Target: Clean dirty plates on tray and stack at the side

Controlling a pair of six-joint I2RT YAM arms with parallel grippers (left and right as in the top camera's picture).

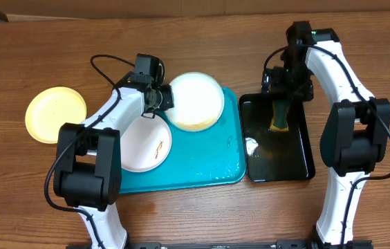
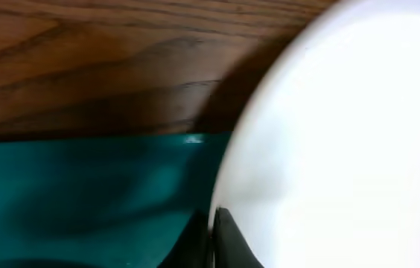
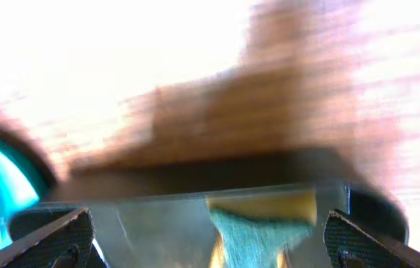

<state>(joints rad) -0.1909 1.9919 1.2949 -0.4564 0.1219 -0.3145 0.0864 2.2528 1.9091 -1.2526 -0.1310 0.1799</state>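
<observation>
The left pincer (image 1: 164, 97) is clamping its jaws together on the left rim of a white plate (image 1: 196, 101). The plate is reaching out to the pincer's right, tilted, over the far edge of the turquoise tray (image 1: 209, 174). In the left wrist view one dark finger (image 2: 228, 242) is pressing against that plate's edge, with the tray below it and the wooden table (image 2: 83, 59) beyond. Just on the near side of this pincer a second white plate, the smeared plate (image 1: 145, 145), is lying flat on the tray and showing a small reddish-dark streak. Well off to the pincer's left the pale yellow plate (image 1: 55, 114) is resting on the table, off the tray. The right pincer (image 1: 282, 93) is hanging with its jaws spread wide over the far end of the black tray (image 1: 300, 158), which is lying just beside the turquoise one. A yellow-and-green sponge (image 1: 279, 119) is lying on the black tray right below this pincer. In the blurred right wrist view the sponge is sitting between the two fingers (image 3: 53, 238), apart from both. A white patch (image 1: 252, 146) is showing on the black tray, nearer than the pincer and to its left.
</observation>
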